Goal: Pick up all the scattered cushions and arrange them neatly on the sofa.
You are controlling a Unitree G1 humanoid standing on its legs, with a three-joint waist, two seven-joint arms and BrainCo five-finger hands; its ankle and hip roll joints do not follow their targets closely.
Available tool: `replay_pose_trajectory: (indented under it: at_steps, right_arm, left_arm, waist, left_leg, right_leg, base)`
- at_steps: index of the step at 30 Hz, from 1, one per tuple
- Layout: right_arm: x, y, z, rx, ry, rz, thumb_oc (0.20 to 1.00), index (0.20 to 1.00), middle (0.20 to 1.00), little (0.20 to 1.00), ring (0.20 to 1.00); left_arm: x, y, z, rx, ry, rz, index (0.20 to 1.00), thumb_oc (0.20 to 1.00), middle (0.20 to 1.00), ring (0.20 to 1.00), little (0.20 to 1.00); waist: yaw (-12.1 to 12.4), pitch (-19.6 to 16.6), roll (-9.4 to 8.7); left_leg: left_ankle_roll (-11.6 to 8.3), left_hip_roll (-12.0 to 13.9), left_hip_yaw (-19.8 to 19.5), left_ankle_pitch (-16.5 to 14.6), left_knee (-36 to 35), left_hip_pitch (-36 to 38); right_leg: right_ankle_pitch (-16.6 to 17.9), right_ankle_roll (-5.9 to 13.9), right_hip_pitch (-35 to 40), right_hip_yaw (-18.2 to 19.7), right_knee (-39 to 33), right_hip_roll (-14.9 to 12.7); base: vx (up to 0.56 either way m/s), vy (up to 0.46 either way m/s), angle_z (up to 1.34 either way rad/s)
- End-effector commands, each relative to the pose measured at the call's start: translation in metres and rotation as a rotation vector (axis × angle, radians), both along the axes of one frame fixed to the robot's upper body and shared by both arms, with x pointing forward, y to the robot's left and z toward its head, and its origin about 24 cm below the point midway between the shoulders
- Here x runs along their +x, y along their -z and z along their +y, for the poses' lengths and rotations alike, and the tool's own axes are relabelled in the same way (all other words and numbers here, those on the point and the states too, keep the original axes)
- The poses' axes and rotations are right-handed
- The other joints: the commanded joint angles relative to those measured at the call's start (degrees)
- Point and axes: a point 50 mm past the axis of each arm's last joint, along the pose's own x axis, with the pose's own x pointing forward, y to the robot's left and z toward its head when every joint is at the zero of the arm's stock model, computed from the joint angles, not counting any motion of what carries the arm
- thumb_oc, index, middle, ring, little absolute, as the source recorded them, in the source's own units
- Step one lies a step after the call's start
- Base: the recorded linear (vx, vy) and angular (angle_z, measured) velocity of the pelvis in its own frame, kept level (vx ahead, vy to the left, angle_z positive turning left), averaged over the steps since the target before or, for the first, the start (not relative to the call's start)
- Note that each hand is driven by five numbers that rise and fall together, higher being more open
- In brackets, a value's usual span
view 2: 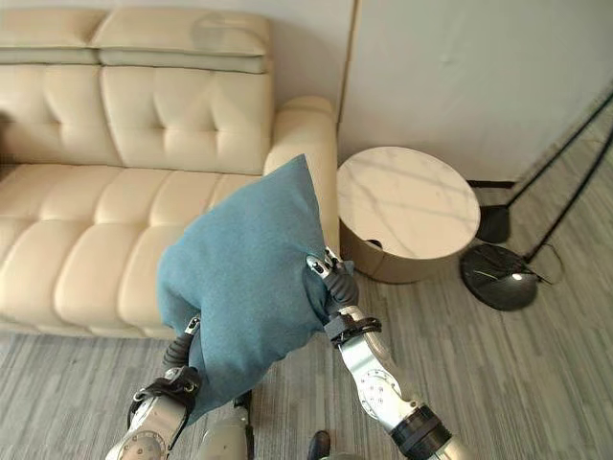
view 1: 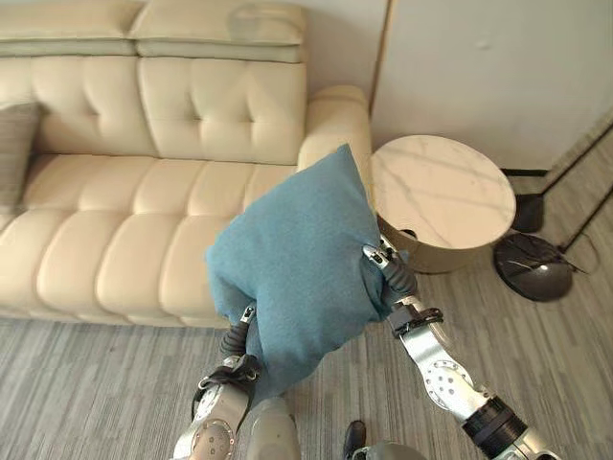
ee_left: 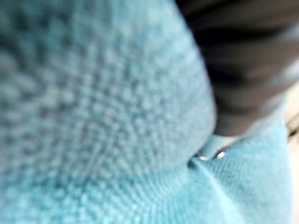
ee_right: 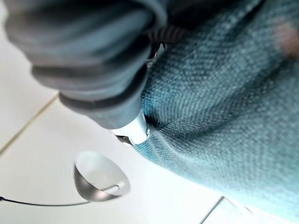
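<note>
Both hands, left hand (view 1: 237,337) and right hand (view 1: 388,268), press the blue cushion (view 1: 297,259) between them above the floor; the fingers of both are grasping it. It looks soft, light, best squeezed at opposite sides. Beyond, the sofa (view 1: 115,249), a grey cushion (view 1: 14,149) at its left end.

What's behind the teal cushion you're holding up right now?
The cream sofa seat and armrest show behind the teal cushion; the part of the seat front it covers is hidden. The round marble table stands clear beside it.
</note>
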Motion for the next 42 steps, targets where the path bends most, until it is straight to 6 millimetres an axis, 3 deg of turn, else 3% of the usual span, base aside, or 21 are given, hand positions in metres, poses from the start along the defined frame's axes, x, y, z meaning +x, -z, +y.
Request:
replay_pose_trajectory:
  at_steps: [1,2,3,5,6,7,8,11,13,17,18,21,22,23,24,26,28,32,37,40,42]
  right_arm:
    - [-0.023,-0.062,0.095,0.125,-0.388,-0.289,0.200,0.200,0.200,0.200,0.200]
    - [-0.022,-0.066,0.096,0.090,-0.386,-0.329,0.200,0.200,0.200,0.200,0.200]
    - [-0.022,-0.066,0.096,0.090,-0.386,-0.329,0.200,0.200,0.200,0.200,0.200]
    - [-0.017,-0.069,0.089,0.060,-0.340,-0.355,0.200,0.200,0.200,0.200,0.200]
    - [-0.017,-0.069,0.089,0.060,-0.340,-0.355,0.200,0.200,0.200,0.200,0.200]
    - [-0.015,-0.070,0.083,0.043,-0.312,-0.373,0.200,0.200,0.200,0.200,0.200]
    - [-0.013,-0.073,0.078,0.026,-0.291,-0.398,0.200,0.200,0.200,0.200,0.200]
    - [-0.010,-0.074,0.073,0.011,-0.255,-0.410,0.200,0.200,0.200,0.200,0.200]
    - [-0.012,-0.077,0.082,-0.092,-0.289,-0.467,0.200,0.200,0.200,0.200,0.200]
    - [-0.012,-0.079,0.086,-0.115,-0.295,-0.490,0.200,0.200,0.200,0.200,0.200]
    - [-0.013,-0.082,0.090,-0.116,-0.301,-0.501,0.200,0.200,0.200,0.200,0.200]
    - [-0.013,-0.082,0.092,-0.098,-0.304,-0.491,0.200,0.200,0.200,0.200,0.200]
    - [-0.014,-0.085,0.093,-0.040,-0.278,-0.480,0.200,0.200,0.200,0.200,0.200]
    - [-0.014,-0.085,0.093,-0.040,-0.278,-0.480,0.200,0.200,0.200,0.200,0.200]
    - [-0.011,-0.083,0.046,-0.029,-0.203,-0.461,0.200,0.200,0.200,0.200,0.200]
    - [-0.041,-0.069,0.022,0.049,-0.258,-0.425,0.200,0.200,0.200,0.200,0.200]
    - [-0.057,-0.054,0.005,0.057,-0.257,-0.367,0.200,0.200,0.200,0.200,0.200]
    - [-0.072,-0.042,-0.009,0.056,-0.245,-0.317,0.200,0.200,0.200,0.200,0.200]
    - [-0.081,-0.044,-0.032,0.061,-0.206,-0.303,0.200,0.200,0.200,0.200,0.200]
    - [-0.087,-0.042,-0.048,0.056,-0.179,-0.270,0.200,0.200,0.200,0.200,0.200]
    - [-0.090,-0.039,-0.059,0.063,-0.133,-0.237,0.200,0.200,0.200,0.200,0.200]
  left_arm:
    - [0.039,-0.090,-0.079,-0.157,0.352,-0.482,0.200,0.200,0.200,0.200,0.200]
    - [0.039,-0.090,-0.080,-0.162,0.354,-0.485,0.200,0.200,0.200,0.200,0.200]
    - [0.039,-0.090,-0.080,-0.162,0.354,-0.485,0.200,0.200,0.200,0.200,0.200]
    - [0.038,-0.088,-0.081,-0.177,0.347,-0.477,0.200,0.200,0.200,0.200,0.200]
    - [0.038,-0.088,-0.081,-0.177,0.347,-0.477,0.200,0.200,0.200,0.200,0.200]
    - [0.039,-0.088,-0.080,-0.178,0.337,-0.474,0.200,0.200,0.200,0.200,0.200]
    - [0.038,-0.086,-0.080,-0.197,0.327,-0.468,0.200,0.200,0.200,0.200,0.200]
    - [0.037,-0.084,-0.075,-0.214,0.301,-0.456,0.200,0.200,0.200,0.200,0.200]
    - [0.034,-0.071,-0.059,-0.151,0.260,-0.414,0.200,0.200,0.200,0.200,0.200]
    - [0.035,-0.069,-0.054,-0.125,0.251,-0.409,0.200,0.200,0.200,0.200,0.200]
    - [0.037,-0.071,-0.054,-0.102,0.248,-0.420,0.200,0.200,0.200,0.200,0.200]
    - [0.043,-0.078,-0.057,-0.081,0.258,-0.447,0.200,0.200,0.200,0.200,0.200]
    - [0.050,-0.089,-0.059,-0.051,0.252,-0.492,0.200,0.200,0.200,0.200,0.200]
    - [0.050,-0.089,-0.059,-0.051,0.252,-0.492,0.200,0.200,0.200,0.200,0.200]
    - [0.051,-0.094,-0.039,-0.027,0.183,-0.506,0.200,0.200,0.200,0.200,0.200]
    - [0.044,-0.089,-0.031,-0.007,0.180,-0.484,0.200,0.200,0.200,0.200,0.200]
    - [0.042,-0.092,-0.027,0.021,0.176,-0.506,0.200,0.200,0.200,0.200,0.200]
    - [0.042,-0.098,-0.024,0.045,0.143,-0.545,0.200,0.200,0.200,0.200,0.200]
    - [0.034,-0.095,-0.018,0.034,0.110,-0.538,0.200,0.200,0.200,0.200,0.200]
    - [0.030,-0.090,-0.011,0.043,0.069,-0.515,0.200,0.200,0.200,0.200,0.200]
    - [0.028,-0.087,-0.006,0.043,0.039,-0.501,0.200,0.200,0.200,0.200,0.200]
  waist:
    - [-1.90,1.88,-7.72]
    - [-3.09,1.19,-8.33]
    - [-3.17,1.07,-8.30]
    - [-5.04,0.07,-7.78]
    - [-5.06,0.08,-7.77]
    - [-6.05,-0.24,-7.51]
    - [-7.08,-0.90,-6.62]
    - [-7.87,-1.29,-5.83]
    - [-7.53,-2.67,-5.72]
    - [-7.17,-3.01,-6.54]
    - [-6.42,-3.36,-7.81]
    - [-6.08,-3.25,-8.69]
    - [-8.07,-1.41,-7.73]
    - [-8.00,-1.47,-7.73]
    - [-10.02,-0.71,-7.35]
    - [-13.05,0.32,-8.06]
    - [-14.84,0.80,-8.76]
    - [-15.66,-0.49,-9.89]
    - [-18.20,-3.07,-10.26]
    - [-19.29,-3.16,-10.49]
    - [-19.43,-3.21,-11.33]
  left_leg:
    - [2.55,-6.51,4.61,-13.06,3.69,2.29]
    - [2.08,-3.45,5.88,-14.96,4.06,6.32]
    - [2.09,-3.45,5.81,-14.86,4.01,6.16]
    - [0.87,0.74,10.47,-13.55,1.13,9.83]
    - [0.86,0.74,10.46,-13.53,1.09,9.86]
    - [-0.58,2.54,12.88,-13.08,-0.48,11.36]
    - [-1.52,4.72,18.57,-11.56,-2.92,13.21]
    - [-2.51,5.96,23.20,-9.67,-4.05,13.40]
    - [-1.94,4.55,22.85,-10.85,-4.70,13.76]
    - [-0.85,3.04,21.83,-12.36,-4.77,13.71]
    - [0.88,0.50,20.31,-14.44,-4.60,13.56]
    - [3.24,-3.02,18.07,-16.88,-4.53,13.52]
    - [6.40,-6.69,14.12,-18.67,-5.31,14.40]
    - [6.38,-6.66,14.20,-18.68,-5.31,14.35]
    - [6.14,-7.15,14.14,-19.23,-5.31,15.57]
    - [6.09,-7.72,15.59,-20.16,-5.31,17.27]
    - [5.73,-8.44,15.10,-21.17,-5.31,18.60]
    - [4.80,-9.27,15.13,-24.22,-5.03,21.63]
    - [2.51,-6.92,17.24,-28.22,2.50,23.87]
    - [0.50,-3.98,17.68,-25.15,14.99,21.75]
    - [0.89,-3.60,16.97,-21.72,20.36,18.72]
  right_leg:
    - [2.41,4.46,5.69,1.86,-14.34,-4.02]
    - [2.96,4.43,5.35,-1.20,-15.23,-5.84]
    - [3.04,4.43,5.22,-1.27,-15.27,-5.82]
    - [3.26,4.62,5.15,-4.64,-16.09,-6.74]
    - [3.26,4.61,5.18,-4.66,-16.10,-6.73]
    - [2.31,5.00,5.99,-6.17,-15.81,-7.26]
    - [2.19,5.19,6.61,-9.91,-15.38,-8.18]
    - [2.57,5.46,7.52,-13.43,-15.57,-9.23]
    - [4.21,6.82,8.84,-14.46,-15.30,-10.70]
    - [4.72,7.53,9.15,-14.47,-15.10,-12.03]
    - [5.66,8.69,9.74,-14.65,-14.40,-14.10]
    - [6.10,9.86,9.32,-14.29,-10.98,-16.85]
    - [7.86,9.12,2.11,-4.32,0.69,-15.32]
    - [7.81,9.09,1.96,-4.23,0.79,-15.32]
    - [6.07,8.92,-0.69,-0.64,-2.02,-11.67]
    - [7.32,8.43,-4.67,-0.99,-4.49,-8.92]
    - [8.69,9.37,-6.13,-3.94,-7.52,-7.99]
    - [9.46,9.84,-4.55,-11.79,-12.20,-7.67]
    - [8.91,7.86,-0.92,-9.24,-13.15,-6.54]
    - [7.68,5.75,2.21,-5.65,-14.54,-4.46]
    - [8.08,4.59,2.81,-3.57,-15.48,-4.33]
  base:
    - [-0.07,0.051,0.80]
    - [-0.07,0.051,0.55]
    - [-0.06,0.084,0.32]
    - [-0.03,0.102,1.03]
    - [0.06,0.115,1.23]
    - [0.07,0.145,1.09]
    - [0.07,0.204,0.96]
    - [0.04,0.160,1.59]
    - [0.20,0.396,1.03]
    - [0.11,0.238,0.16]
    - [0.17,0.303,0.15]
    - [0.19,0.385,0.36]
    - [0.22,0.433,0.69]
    - [0.31,0.423,1.22]
    - [0.19,0.103,1.52]
    - [0.20,0.084,1.18]
    - [0.20,0.000,0.04]
    - [0.27,-0.058,-0.14]
    - [0.29,-0.107,-0.24]
    - [0.24,-0.132,-0.11]
    - [0.10,-0.041,-0.70]
